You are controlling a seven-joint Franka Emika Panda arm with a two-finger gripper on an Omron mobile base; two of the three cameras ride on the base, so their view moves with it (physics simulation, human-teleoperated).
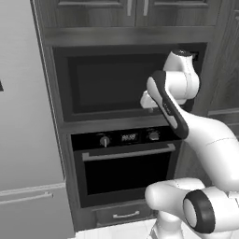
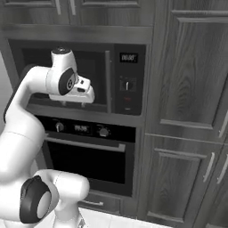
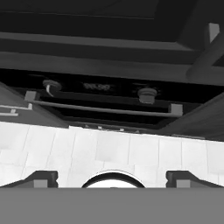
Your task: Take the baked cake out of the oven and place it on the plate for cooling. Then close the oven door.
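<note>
Dark wood cabinetry stands in front of us and to our right, with a pale tiled floor [image 3: 109, 153] below. Nearest to us, the white arm rises from the base and bends up so that the end effector [image 3: 112, 178] hangs in front of the wall units, at about the height of the microwave's lower edge. From the hand view we see its two dark fingertips [image 3: 43, 178] spread far apart with nothing between them, so it is released and grasping nothing. It points downward, looking over the floor tiles toward the appliance fronts.

Beyond the arm sits the oven [image 1: 123, 165], built into the cabinet column beneath the microwave [image 1: 107, 86]. The oven door [image 2: 87, 162] stands upright and shut, its long silver bar handle [image 1: 128, 153] running across the top of the dark glass. Above the handle we see two round knobs [image 1: 104, 140] flanking a small digital display [image 1: 129, 137]. Below the oven is a drawer [image 1: 122, 215] with a small handle. To the far left stands a tall grey refrigerator [image 1: 25, 116].
</note>
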